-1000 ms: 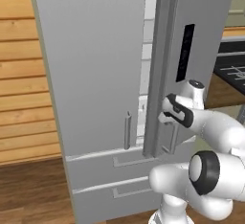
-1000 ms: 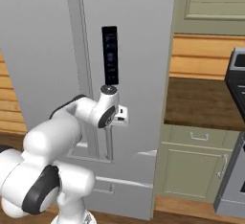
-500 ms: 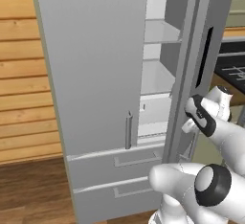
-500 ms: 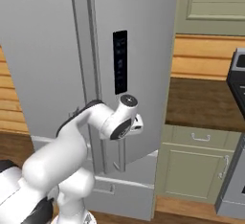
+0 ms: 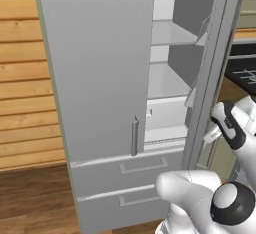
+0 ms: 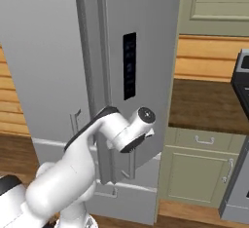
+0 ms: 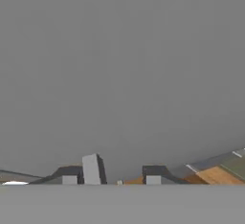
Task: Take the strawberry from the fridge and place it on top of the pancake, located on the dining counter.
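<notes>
the tall light-grey fridge [image 5: 100,78] has its right upper door [image 6: 146,66] swung partly open, while the left upper door [image 5: 95,63] sits closed with a short vertical bar handle [image 5: 134,136] near its lower right corner. through the gap, in the left base view, pale interior shelves [image 5: 167,80] stand one above another, with a white bin [image 5: 167,114] under the lower one; no small red fruit can be made out on them from here. two drawers [image 5: 132,180] with recessed handles run across the bottom of the fridge.

in the right base view the open door's outer face carries a narrow black control panel [image 6: 129,65] near its left edge. the white arm reaches up from the lower left to the door, its wrist close against the lower part of the door's face. the gripper [image 7: 119,176] faces the flat grey door surface at close range in the hand view; its two small dark fingertips [image 7: 92,169] stand a short way apart with the door's grey bar handle visible between them, and whether they are loosening or just resting apart i cannot tell.

to the right of the fridge, a dark brown countertop [image 6: 206,106] lies on pale green cabinets [image 6: 199,171] with bar handles. wooden plank walling [image 5: 25,78] flanks the fridge's left side, above a brown wooden floor [image 5: 35,200].
</notes>
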Robot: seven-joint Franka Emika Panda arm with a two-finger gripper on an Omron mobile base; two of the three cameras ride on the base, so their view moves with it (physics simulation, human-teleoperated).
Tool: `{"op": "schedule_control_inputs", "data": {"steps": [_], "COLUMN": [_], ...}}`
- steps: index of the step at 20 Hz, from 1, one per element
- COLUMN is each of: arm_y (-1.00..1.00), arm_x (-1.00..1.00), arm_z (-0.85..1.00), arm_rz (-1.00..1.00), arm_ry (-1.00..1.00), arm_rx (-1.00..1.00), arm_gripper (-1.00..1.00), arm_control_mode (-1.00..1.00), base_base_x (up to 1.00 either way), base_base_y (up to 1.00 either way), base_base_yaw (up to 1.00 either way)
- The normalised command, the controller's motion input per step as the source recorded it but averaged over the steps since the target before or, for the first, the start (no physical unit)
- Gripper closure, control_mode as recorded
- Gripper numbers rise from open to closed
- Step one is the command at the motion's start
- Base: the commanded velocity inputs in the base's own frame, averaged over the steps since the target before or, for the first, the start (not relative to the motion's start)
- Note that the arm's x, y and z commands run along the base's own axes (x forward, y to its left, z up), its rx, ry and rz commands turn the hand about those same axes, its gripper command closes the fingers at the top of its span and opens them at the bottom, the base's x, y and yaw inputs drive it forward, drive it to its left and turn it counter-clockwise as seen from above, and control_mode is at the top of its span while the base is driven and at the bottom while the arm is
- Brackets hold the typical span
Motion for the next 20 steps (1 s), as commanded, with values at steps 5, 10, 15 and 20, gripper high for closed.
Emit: {"op": "schedule_control_inputs", "data": {"steps": [5, 10, 15, 20], "arm_y": [-0.16, 0.0, -0.14, 0.11], "arm_x": [-0.36, -0.41, -0.37, -0.65], "arm_z": [1.0, 0.98, 1.0, 0.98], "arm_rz": [-0.01, 0.0, 0.0, -0.08], "arm_ry": [-0.02, -0.06, -0.04, -0.01], "arm_rx": [0.23, 0.11, 0.05, -0.01], "arm_gripper": [-1.0, -1.0, -1.0, -1.0], "arm_control_mode": [-1.0, -1.0, -1.0, -1.0], "base_base_x": [0.0, 0.0, 0.0, 0.0], "base_base_y": [0.0, 0.0, 0.0, 0.0], "base_base_yaw": [0.0, 0.0, 0.0, 0.0]}}
